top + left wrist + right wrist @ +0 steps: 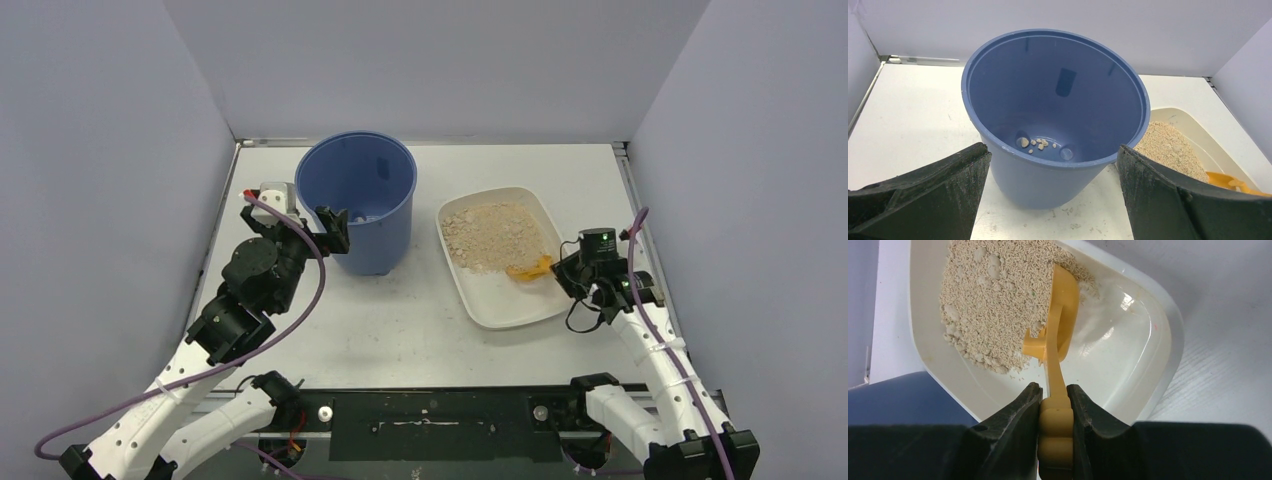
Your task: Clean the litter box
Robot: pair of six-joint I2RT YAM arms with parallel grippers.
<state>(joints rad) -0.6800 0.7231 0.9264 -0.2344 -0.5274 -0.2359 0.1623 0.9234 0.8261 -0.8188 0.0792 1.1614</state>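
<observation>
Nearest to the bases, the right gripper (1054,392) is closed tightly on the handle of the yellow scoop (1063,305). The scoop's bowl stands on edge at the border of the tan litter (993,300). The left gripper (333,228) is spread wide and holds nothing; the blue bucket (1048,185) stands just in front of it, between the lines of the two fingers. A few pale clumps (1038,144) lie on the bucket's bottom.

The litter box (500,318) lies flat on the table (400,330), on the right side, just beside the bucket. Its near end is bare and its far end is heaped with litter.

I judge the box to be light, stiff plastic with a smooth and rather slippery wall, so it may slide when the scoop pushes. The far end will be the heavier one. The best place to hold it is the rolled rim at the bare near end. It must be kept level, because the loose grains spill easily.
</observation>
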